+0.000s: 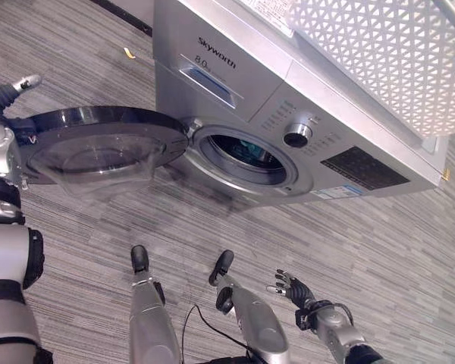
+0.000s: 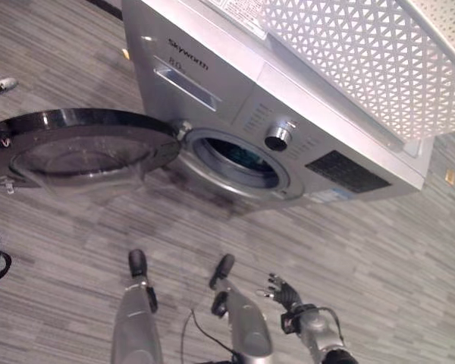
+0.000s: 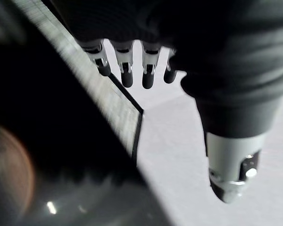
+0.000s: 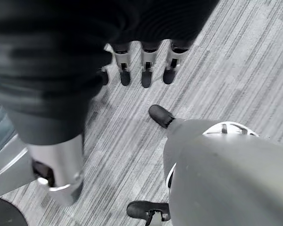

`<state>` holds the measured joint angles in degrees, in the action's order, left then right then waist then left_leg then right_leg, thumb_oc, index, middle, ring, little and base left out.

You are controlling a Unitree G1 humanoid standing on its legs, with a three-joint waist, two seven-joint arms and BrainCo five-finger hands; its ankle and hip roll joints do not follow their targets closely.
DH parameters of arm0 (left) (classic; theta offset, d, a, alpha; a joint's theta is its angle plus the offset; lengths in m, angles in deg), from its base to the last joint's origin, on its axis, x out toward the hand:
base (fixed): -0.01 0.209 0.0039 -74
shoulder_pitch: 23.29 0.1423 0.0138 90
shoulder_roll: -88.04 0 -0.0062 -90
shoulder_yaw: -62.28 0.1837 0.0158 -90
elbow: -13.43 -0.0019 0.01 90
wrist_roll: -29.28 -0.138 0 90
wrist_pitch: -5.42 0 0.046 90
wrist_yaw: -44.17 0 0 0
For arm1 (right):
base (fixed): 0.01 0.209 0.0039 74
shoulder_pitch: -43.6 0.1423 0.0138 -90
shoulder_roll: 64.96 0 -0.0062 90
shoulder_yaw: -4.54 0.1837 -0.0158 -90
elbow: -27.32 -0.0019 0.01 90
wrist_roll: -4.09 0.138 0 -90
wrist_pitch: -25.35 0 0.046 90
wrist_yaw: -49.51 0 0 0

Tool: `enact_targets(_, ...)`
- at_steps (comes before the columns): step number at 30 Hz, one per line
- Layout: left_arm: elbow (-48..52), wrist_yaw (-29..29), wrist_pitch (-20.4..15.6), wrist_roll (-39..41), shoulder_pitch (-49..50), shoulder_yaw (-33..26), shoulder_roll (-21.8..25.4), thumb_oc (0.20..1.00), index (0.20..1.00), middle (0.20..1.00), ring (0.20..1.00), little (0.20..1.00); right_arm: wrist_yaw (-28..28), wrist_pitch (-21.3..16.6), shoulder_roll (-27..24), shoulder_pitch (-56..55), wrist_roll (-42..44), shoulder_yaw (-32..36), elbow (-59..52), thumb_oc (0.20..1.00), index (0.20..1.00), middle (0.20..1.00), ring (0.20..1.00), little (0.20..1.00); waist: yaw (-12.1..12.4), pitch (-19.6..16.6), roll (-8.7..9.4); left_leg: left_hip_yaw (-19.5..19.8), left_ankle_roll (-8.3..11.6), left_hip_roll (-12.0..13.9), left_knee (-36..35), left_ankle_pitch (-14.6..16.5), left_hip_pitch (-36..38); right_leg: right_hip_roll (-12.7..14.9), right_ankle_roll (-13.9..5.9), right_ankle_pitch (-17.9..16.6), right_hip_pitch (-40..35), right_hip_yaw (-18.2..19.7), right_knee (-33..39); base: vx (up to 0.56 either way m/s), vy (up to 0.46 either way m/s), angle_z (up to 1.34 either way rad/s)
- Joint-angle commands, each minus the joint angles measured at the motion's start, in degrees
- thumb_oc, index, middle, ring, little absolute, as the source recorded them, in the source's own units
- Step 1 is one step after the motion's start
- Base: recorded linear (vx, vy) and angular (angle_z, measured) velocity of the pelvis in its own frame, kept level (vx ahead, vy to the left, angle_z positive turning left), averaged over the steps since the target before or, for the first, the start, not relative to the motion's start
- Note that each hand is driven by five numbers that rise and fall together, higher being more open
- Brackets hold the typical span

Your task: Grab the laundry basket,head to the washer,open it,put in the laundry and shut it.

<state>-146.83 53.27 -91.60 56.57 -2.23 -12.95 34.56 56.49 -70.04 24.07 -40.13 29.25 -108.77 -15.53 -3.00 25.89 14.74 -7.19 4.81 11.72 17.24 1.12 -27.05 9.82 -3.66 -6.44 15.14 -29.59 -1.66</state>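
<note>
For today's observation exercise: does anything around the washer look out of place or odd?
Yes. The white laundry basket sits on top of the washer, jutting past its right end. The washer door is swung wide open, and a small yellow scrap lies on the floor.

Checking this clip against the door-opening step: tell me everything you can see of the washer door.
The washer door is round, with a glossy black rim around a clear bulging window. It stands swung wide open to the robot's left, hinged beside the drum opening of the silver washer. The left robot hand shows at its far edge, fingers relaxed; contact cannot be confirmed.
</note>
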Motion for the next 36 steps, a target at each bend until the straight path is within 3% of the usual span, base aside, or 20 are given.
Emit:
enact_targets(1, -3.6, 1.0, -2.0, -1.1, 4.2, 1.4, -1.9, 1.0, 1.0, 1.0, 1.0, 1.0, -0.4, -1.6, -1.6, -1.5, 2.0, -1.4, -0.2, 1.0, 1.0, 1.0, 1.0, 1.0, -1.2, -3.4, -0.11, -0.1, -2.47, -0.7, -0.6, 1.9, -0.1, 5.9, -7.0, 0.0, -0.8, 5.0, -3.2, 0.02, 0.037, -0.19)
enact_targets(5, -1.1, 0.6, -2.2, -2.1, 12.2, -1.3, -7.9, 1.0, 1.0, 1.0, 1.0, 1.0, -0.2, -1.7, -2.4, -2.3, 1.5, -1.2, -0.7, 1.0, 1.0, 1.0, 1.0, 1.0, -1.4, -3.4, -0.72, -1.1, -2.68, -0.7, -0.3, 2.8, 1.7, 6.1, -6.34, 0.4, -1.4, 6.0, -3.6, 0.03, 0.03, -0.23)
enact_targets(7, 0.5, -0.1, -2.5, 0.8, 16.8, -3.5, -12.0, 1.0, 1.0, 1.0, 1.0, 1.0, -0.3, -1.6, -2.5, -2.4, 1.1, -0.1, -0.2, 1.0, 1.0, 1.0, 1.0, 1.0, -1.4, -3.2, -1.34, -1.3, -2.84, -0.9, -0.1, 3.2, 2.5, 6.3, -6.06, 0.7, -1.8, 6.4, -3.9, 0.04, 0.026, -0.09)
enact_targets(8, 2.3, -1.3, -2.4, 3.2, 21.9, -5.1, -17.0, 1.0, 1.0, 1.0, 1.0, 1.0, -0.7, -1.2, -2.7, -2.4, -0.3, 1.1, 0.4, 1.0, 1.0, 1.0, 1.0, 1.0, -1.3, -3.2, -2.29, -1.8, -2.92, -0.9, -0.1, 3.6, 3.9, 6.5, -5.86, 0.9, -2.8, 6.6, -3.9, 0.04, 0.016, -0.04)
enact_targets(9, 2.5, -1.2, -2.3, 3.2, 22.2, -5.2, -17.1, 1.0, 1.0, 1.0, 1.0, 1.0, -0.7, -1.2, -2.9, -2.6, -0.3, 1.1, 0.4, 1.0, 1.0, 1.0, 1.0, 1.0, -1.3, -3.2, -2.39, -1.9, -2.91, -0.9, -0.2, 3.6, 4.1, 6.5, -5.87, 0.9, -2.9, 6.7, -3.8, 0.05, 0.006, -0.11)
enact_targets(10, 5.4, -2.4, -2.4, 4.4, 27.5, -5.0, -21.6, 1.0, 1.0, 1.0, 1.0, 1.0, -0.7, -0.6, -3.4, -2.4, -1.3, 2.5, 0.8, 1.0, 1.0, 1.0, 1.0, 1.0, -1.0, -3.0, -3.4, -2.3, -2.92, -1.0, -0.5, 3.7, 5.7, 6.5, -5.62, 1.1, -3.7, 6.9, -3.8, 0.02, 0.0, -0.15)
enact_targets(14, 10.7, -3.5, -2.3, 4.8, 34.4, -3.5, -26.7, 1.0, 1.0, 1.0, 1.0, 1.0, -0.9, -0.1, -4.1, -2.2, -1.9, 4.1, 0.6, 1.0, 1.0, 1.0, 1.0, 1.0, -0.6, -3.0, -4.75, -2.8, -2.81, -1.0, -1.0, 3.6, 7.6, 6.5, -5.45, 1.1, -4.9, 7.2, -3.6, 0.03, -0.01, -0.13)
enact_targets(16, 17.9, -6.2, -1.9, 4.9, 43.0, -0.1, -30.8, 1.0, 1.0, 1.0, 1.0, 1.0, -0.4, 0.4, -5.2, -2.6, -2.8, 6.1, -0.2, 1.0, 1.0, 1.0, 1.0, 1.0, 0.0, -3.3, -6.4, -3.8, -2.54, -0.6, -2.6, 3.1, 10.7, 6.4, -5.19, 1.4, -6.8, 7.9, -2.9, 0.09, -0.059, -0.09)
enact_targets(21, 22.3, -9.0, -1.1, 4.4, 48.8, 3.4, -33.1, 1.0, 1.0, 1.0, 1.0, 1.0, 0.2, 0.7, -6.6, -2.8, -4.5, 7.4, 1.0, 1.0, 1.0, 1.0, 1.0, 1.0, 0.3, -5.2, -8.32, -4.8, -1.68, 0.0, -5.6, 1.6, 14.2, 5.8, -5.01, 1.8, -8.8, 8.3, -1.6, 0.09, -0.083, -0.16)
enact_targets(23, 24.5, -10.1, -0.8, 3.0, 51.0, 4.4, -33.2, 1.0, 1.0, 1.0, 1.0, 1.0, 0.5, 0.8, -6.8, -3.3, -5.7, 8.1, 2.6, 1.0, 1.0, 1.0, 1.0, 1.0, 0.0, -7.6, -9.51, -6.2, -0.94, 1.0, -8.2, 0.2, 16.6, 5.1, -5.06, 1.9, -9.5, 9.0, -0.4, 0.12, -0.135, -0.11)
enact_targets(32, 24.5, -10.6, -0.3, 3.5, 54.2, 1.9, -33.9, 1.0, 1.0, 1.0, 1.0, 1.0, 1.6, 1.2, -8.6, -7.3, -7.2, 10.5, 3.5, 1.0, 1.0, 1.0, 1.0, 1.0, -2.6, -15.3, -13.43, -12.6, 1.89, 5.4, -16.1, -5.6, 23.8, 1.0, -4.38, 3.6, -10.4, 11.8, 1.7, 0.1, -0.136, -0.35)
enact_targets(36, 25.9, -10.2, -0.4, 3.3, 54.1, 2.8, -35.4, 1.0, 1.0, 1.0, 1.0, 1.0, 1.9, 1.4, -9.3, -9.7, -7.6, 10.6, 2.3, 1.0, 1.0, 1.0, 1.0, 1.0, -3.4, -17.1, -15.35, -12.8, 2.89, 6.4, -18.6, -8.7, 24.9, -1.1, -3.4, 4.8, -11.3, 12.4, 3.2, 0.06, -0.162, -0.2)
